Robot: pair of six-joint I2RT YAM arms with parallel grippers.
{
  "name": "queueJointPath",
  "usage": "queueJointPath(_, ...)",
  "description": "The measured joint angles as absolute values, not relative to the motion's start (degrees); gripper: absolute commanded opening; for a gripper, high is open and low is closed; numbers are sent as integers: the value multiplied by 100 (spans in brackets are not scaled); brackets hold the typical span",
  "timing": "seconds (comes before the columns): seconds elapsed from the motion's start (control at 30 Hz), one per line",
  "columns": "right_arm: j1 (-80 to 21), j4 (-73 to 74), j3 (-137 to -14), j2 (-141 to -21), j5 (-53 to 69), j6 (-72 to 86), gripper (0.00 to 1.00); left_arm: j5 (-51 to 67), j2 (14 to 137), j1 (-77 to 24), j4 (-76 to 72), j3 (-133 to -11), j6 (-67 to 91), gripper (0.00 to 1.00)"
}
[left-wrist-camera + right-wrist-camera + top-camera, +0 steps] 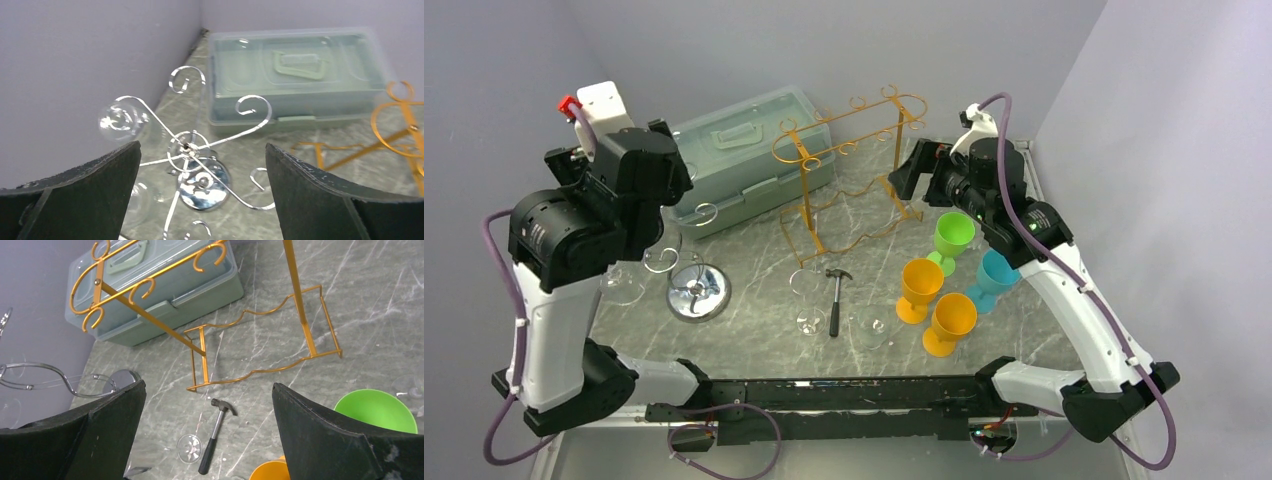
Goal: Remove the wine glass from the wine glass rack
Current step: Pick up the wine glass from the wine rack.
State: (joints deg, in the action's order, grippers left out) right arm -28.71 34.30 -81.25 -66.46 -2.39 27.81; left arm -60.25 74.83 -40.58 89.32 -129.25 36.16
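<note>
A chrome wine glass rack (697,291) stands at the table's left on a round base. In the left wrist view I look down on its hub (186,146) and curled arms. A clear wine glass (120,120) hangs from an arm at the upper left, and another (140,199) hangs lower left. In the top view they show under the left arm (660,260). My left gripper (202,146) is open above the rack hub, holding nothing. My right gripper (207,390) is open and empty, high beside the gold rack (848,168).
A pale green lidded box (749,160) sits behind the racks. A hammer (835,298) lies mid-table between two clear glasses (807,296) standing on the table. Green (953,238), teal (994,277) and two orange goblets (921,287) stand at the right. Walls close in on the left and right.
</note>
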Motion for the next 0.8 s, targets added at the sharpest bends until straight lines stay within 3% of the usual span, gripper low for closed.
queueJointPath(0.33, -2871, 3444, -8296, -6751, -152, 2742, 100, -5221, 7850, -1981, 8020, -12783, 2185, 99)
queueJointPath(0.8, -3076, 3463, -8296, -7052, 242, 2744, 100, -3352, 7800, 928, 7579, -12283, 2091, 100)
